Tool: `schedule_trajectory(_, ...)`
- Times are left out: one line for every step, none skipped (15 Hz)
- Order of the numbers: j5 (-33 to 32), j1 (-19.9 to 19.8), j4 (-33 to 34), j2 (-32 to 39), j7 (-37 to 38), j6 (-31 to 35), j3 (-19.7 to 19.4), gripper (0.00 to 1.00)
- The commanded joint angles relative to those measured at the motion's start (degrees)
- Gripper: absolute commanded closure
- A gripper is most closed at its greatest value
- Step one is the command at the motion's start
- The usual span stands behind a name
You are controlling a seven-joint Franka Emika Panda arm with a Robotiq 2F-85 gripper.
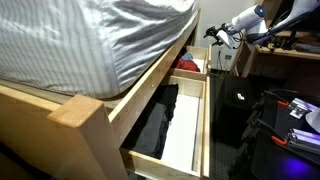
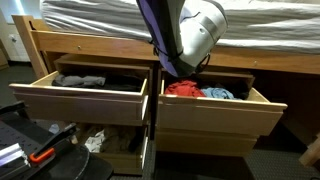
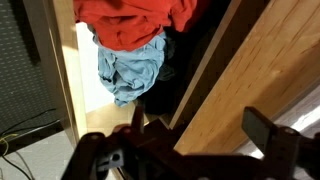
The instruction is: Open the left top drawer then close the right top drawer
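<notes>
The left top drawer (image 2: 88, 102) stands pulled out of the bed frame. Black clothing (image 2: 95, 80) lies in it, and an exterior view along its length (image 1: 205, 120) shows its white bottom. The right top drawer (image 2: 215, 110) is just beside it on the right, also pulled out, holding red cloth (image 2: 182, 89) and pale blue cloth (image 2: 220, 93). Below the left one, a lower drawer (image 2: 128, 160) is open too, with white items inside.

The arm (image 2: 200, 30) hangs in front of the bed, above the near left corner of the right top drawer. In the wrist view the claw (image 3: 185, 150) is released, its dark fingers (image 3: 272, 140) spread wide and gripping nothing. The pale wood of the bed frame runs between them. Whether they touch it I cannot tell. The red cloth (image 3: 135, 22) and blue cloth (image 3: 130, 68) lie beyond.
</notes>
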Motion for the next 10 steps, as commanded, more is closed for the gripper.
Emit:
schedule_trajectory(5.7,0.7,-4.0,-8.6,-4.3,0.7,-4.8,0.00)
schedule_trajectory(13.4,5.4,-4.0,-12.3,-8.1,0.0,-7.2,0.00)
schedule_trajectory(17.6,3.8,-7.6,-14.1,-12.7,-1.4,-6.0,0.00)
schedule_trajectory(11.5,2.0,-2.0,-4.9,-10.2,0.1,-3.9,0.00)
schedule_trajectory(13.1,2.4,-2.5,-6.4,-11.3,0.0,-4.0,0.00)
schedule_trajectory(12.9,2.8,-2.5,-6.6,-10.5,0.0,-3.9,0.00)
schedule_trajectory(12.8,2.8,-2.5,-6.4,-10.3,0.0,-3.9,0.00)
schedule_trajectory(12.8,2.7,-2.3,-5.8,-10.3,0.0,-4.0,0.00)
schedule_trajectory(17.1,2.8,-3.7,-6.9,-12.0,1.8,-5.2,0.00)
schedule_trajectory(25.4,6.0,-6.2,-11.2,-14.3,5.4,-10.6,0.00)
